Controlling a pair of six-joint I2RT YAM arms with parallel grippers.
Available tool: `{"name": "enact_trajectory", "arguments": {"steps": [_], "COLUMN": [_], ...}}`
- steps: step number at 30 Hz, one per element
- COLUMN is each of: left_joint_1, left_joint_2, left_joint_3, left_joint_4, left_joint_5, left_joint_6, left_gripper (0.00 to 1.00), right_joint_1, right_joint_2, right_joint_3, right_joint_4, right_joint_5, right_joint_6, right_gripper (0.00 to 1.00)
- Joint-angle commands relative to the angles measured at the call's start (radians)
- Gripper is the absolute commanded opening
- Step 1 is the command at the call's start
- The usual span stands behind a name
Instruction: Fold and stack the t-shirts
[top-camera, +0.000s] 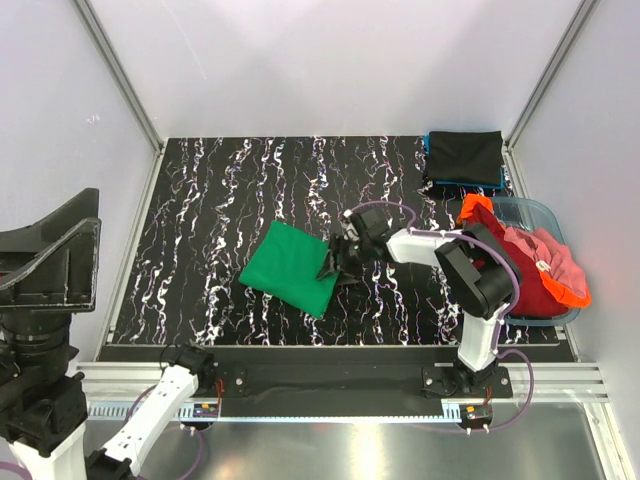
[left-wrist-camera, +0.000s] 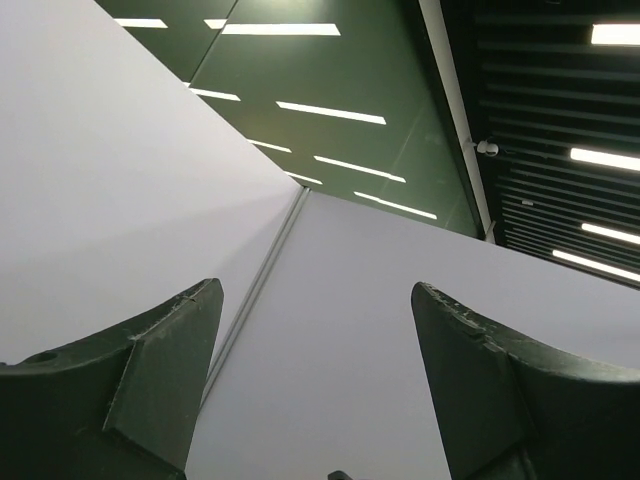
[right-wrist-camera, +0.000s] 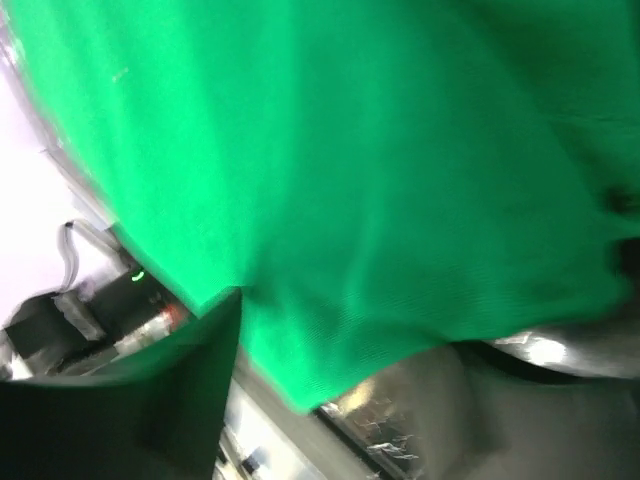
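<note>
A bright green t-shirt (top-camera: 288, 267) lies folded into a rough square on the black marbled table (top-camera: 220, 200). My right gripper (top-camera: 333, 262) is low at its right edge. In the right wrist view the green t-shirt (right-wrist-camera: 330, 150) fills the blurred frame, and its edge hangs between the fingers of the right gripper (right-wrist-camera: 350, 350), whose jaws stand apart. A folded black t-shirt (top-camera: 464, 155) lies on a blue one (top-camera: 497, 184) at the back right. My left gripper (left-wrist-camera: 315, 380) is open and empty, pointing up at the ceiling.
A clear plastic tub (top-camera: 537, 214) at the right edge holds maroon-red (top-camera: 520, 290) and orange (top-camera: 565, 287) shirts. White walls enclose the table on three sides. The left arm's wrist (top-camera: 45, 265) is parked at the near left, off the table.
</note>
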Motion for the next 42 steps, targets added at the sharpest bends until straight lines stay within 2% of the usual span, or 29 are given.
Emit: {"name": "enact_trajectory", "arguments": {"steps": [1, 5, 6, 11, 17, 24, 33, 37, 38, 41, 42], "left_joint_1": [0.002, 0.003, 0.005, 0.010, 0.048, 0.080, 0.089, 0.088, 0.088, 0.089, 0.089], "left_joint_2": [0.011, 0.025, 0.028, 0.038, 0.041, 0.038, 0.012, -0.018, -0.029, -0.064, -0.076], "left_joint_3": [0.015, 0.041, 0.045, 0.064, 0.094, 0.108, 0.072, 0.025, 0.013, -0.059, -0.071], "left_joint_4": [0.051, 0.045, 0.036, 0.038, 0.049, 0.043, 0.006, -0.053, -0.060, -0.118, -0.147], "left_joint_5": [-0.021, 0.008, 0.013, 0.040, 0.077, 0.094, 0.077, 0.017, 0.013, -0.018, -0.036], "left_joint_6": [-0.029, -0.033, -0.038, -0.075, -0.081, -0.113, -0.083, -0.056, -0.047, -0.018, -0.007], "left_gripper": [0.82, 0.80, 0.80, 0.80, 0.80, 0.80, 0.80, 0.80, 0.80, 0.80, 0.80], "right_joint_1": [0.021, 0.006, -0.014, -0.057, -0.091, -0.097, -0.097, -0.097, -0.097, -0.097, -0.097], "right_joint_2": [-0.018, -0.089, -0.120, -0.170, -0.106, 0.004, 0.055, 0.052, 0.055, 0.067, 0.069], "right_joint_3": [-0.027, -0.025, -0.033, -0.082, -0.090, -0.056, -0.047, -0.062, -0.064, -0.070, -0.074], "right_joint_4": [-0.041, -0.137, -0.140, -0.128, -0.043, 0.030, 0.071, 0.109, 0.119, 0.178, 0.195], "right_joint_5": [0.100, 0.206, 0.211, 0.223, 0.225, 0.199, 0.170, 0.150, 0.142, 0.092, 0.078], "right_joint_6": [0.052, -0.011, -0.020, -0.032, -0.011, 0.009, 0.023, 0.023, 0.025, 0.023, 0.025], "right_gripper": [0.75, 0.92, 0.93, 0.95, 0.92, 0.82, 0.66, 0.54, 0.44, 0.30, 0.22]}}
